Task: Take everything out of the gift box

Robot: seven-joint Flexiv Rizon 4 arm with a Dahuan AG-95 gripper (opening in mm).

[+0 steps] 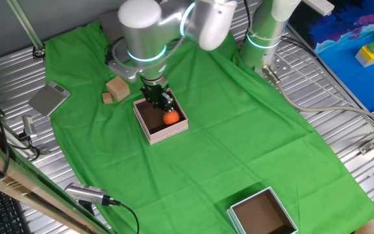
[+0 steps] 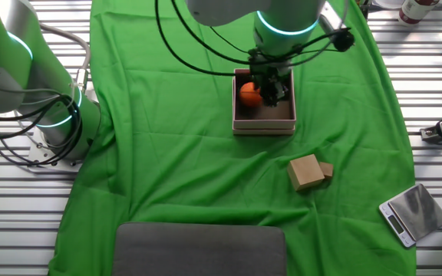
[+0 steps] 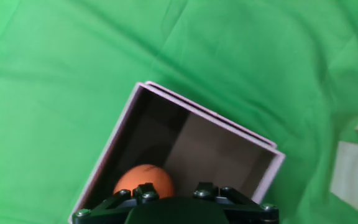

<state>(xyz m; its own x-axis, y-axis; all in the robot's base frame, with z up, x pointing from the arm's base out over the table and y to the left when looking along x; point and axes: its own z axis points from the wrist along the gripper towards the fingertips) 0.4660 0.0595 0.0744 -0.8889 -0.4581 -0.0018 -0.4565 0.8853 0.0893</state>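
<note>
Your glossy white-and-silver jointed arm (image 1: 174, 23) wears glowing teal rings; black cables loop at twelve o'clock above its black screw-studded gripper (image 1: 162, 99).

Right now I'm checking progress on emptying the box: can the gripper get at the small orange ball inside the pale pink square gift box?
Probably yes. The gripper hangs over the open pink gift box, and the orange ball lies uncovered on its brown floor with no lid or object above it.

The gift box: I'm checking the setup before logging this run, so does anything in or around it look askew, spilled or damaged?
Nothing stands out. The gift box sits flat and intact on the green cloth, the orange ball inside it.
</note>
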